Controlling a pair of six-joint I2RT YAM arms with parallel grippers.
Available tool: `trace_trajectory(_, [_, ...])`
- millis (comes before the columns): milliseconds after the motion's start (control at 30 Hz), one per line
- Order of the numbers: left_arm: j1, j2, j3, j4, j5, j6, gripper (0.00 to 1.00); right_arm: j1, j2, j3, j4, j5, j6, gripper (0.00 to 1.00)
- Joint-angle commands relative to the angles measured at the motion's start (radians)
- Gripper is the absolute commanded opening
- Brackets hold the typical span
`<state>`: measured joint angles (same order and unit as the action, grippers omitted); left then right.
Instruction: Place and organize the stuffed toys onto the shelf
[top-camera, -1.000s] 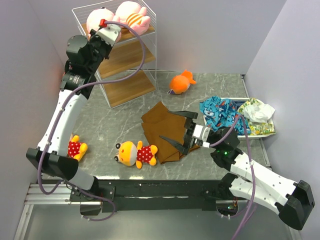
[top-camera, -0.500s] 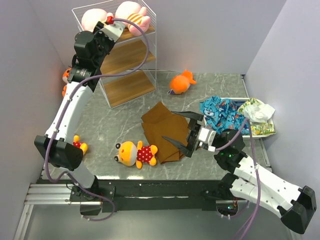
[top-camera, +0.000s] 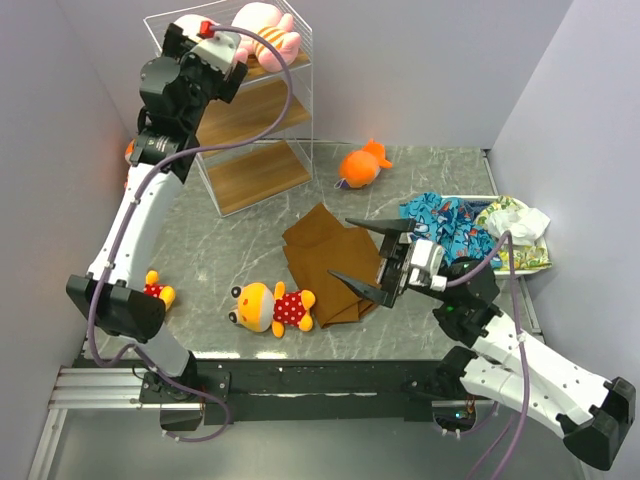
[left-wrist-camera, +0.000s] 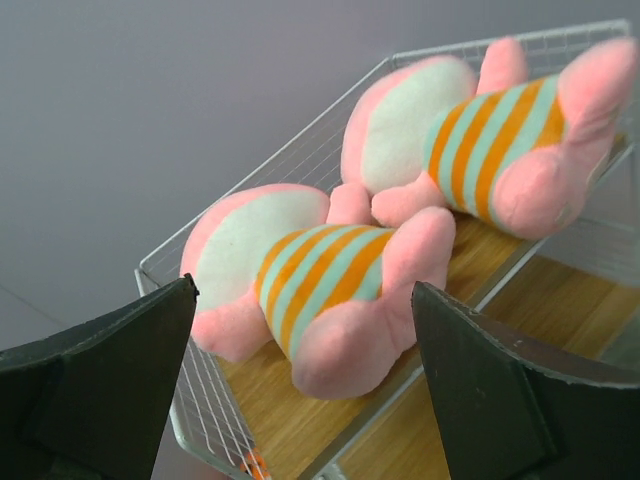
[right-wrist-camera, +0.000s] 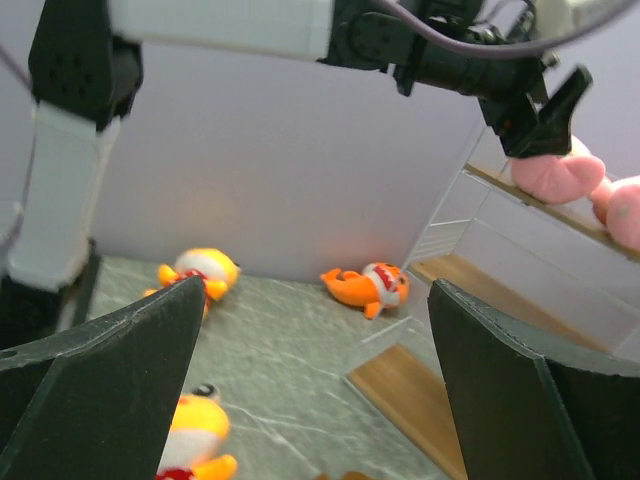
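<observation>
left pincer (left-wrist-camera: 303, 300) opened, pink toy (left-wrist-camera: 262, 238) released

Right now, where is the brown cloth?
In the top view, the folded brown cloth lies in the middle, in front of the orange plush shark and right of the yellow plush toy in red polka dots.

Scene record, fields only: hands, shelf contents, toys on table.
left hand: open, empty, at top board
right hand: open, empty, by brown cloth
shelf: two pink toys side by side on top board
table: two yellow toys; shark right of shelf; shark left of shelf
</observation>
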<state>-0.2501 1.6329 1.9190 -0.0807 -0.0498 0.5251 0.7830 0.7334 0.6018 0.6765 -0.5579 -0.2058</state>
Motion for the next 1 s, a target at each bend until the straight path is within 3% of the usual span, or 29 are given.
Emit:
trace_trajectory(0, [-0.005, -0.114, 0.011, 0.053, 0.041, -0.211, 0.96, 0.006, 0.015, 0.125, -0.084, 0.108, 0.204, 1.0])
trace_trajectory(133, [-0.005, -0.273, -0.148, 0.067, 0.019, -0.431, 1.0, 0.007, 0.092, 0.306, -0.384, 0.208, 0.33, 1.0])
trace_trajectory(367, [-0.005, -0.56, -0.487, -0.043, 0.024, -0.848, 1.0, 0.007, 0.147, 0.285, -0.433, 0.191, 0.544, 1.0])
trace_trajectory(567, [-0.005, -0.777, -0.891, -0.157, 0.041, -1.273, 0.95, 0.006, 0.19, 0.227, -0.492, 0.272, 0.69, 1.0])
trace_trajectory(700, [-0.005, -0.843, -1.081, -0.292, 0.022, -1.413, 0.9, 0.007, 0.224, 0.225, -0.561, 0.314, 0.723, 0.95])
trace_trajectory(867, [-0.006, -0.873, -1.158, -0.555, -0.062, -1.612, 0.88, 0.007, 0.227, 0.207, -0.63, 0.381, 0.712, 0.92])
trace_trajectory(967, [-0.008, -0.947, -1.296, -0.533, 0.031, -1.681, 0.87, 0.007, 0.227, 0.158, -0.634, 0.4, 0.688, 0.92])
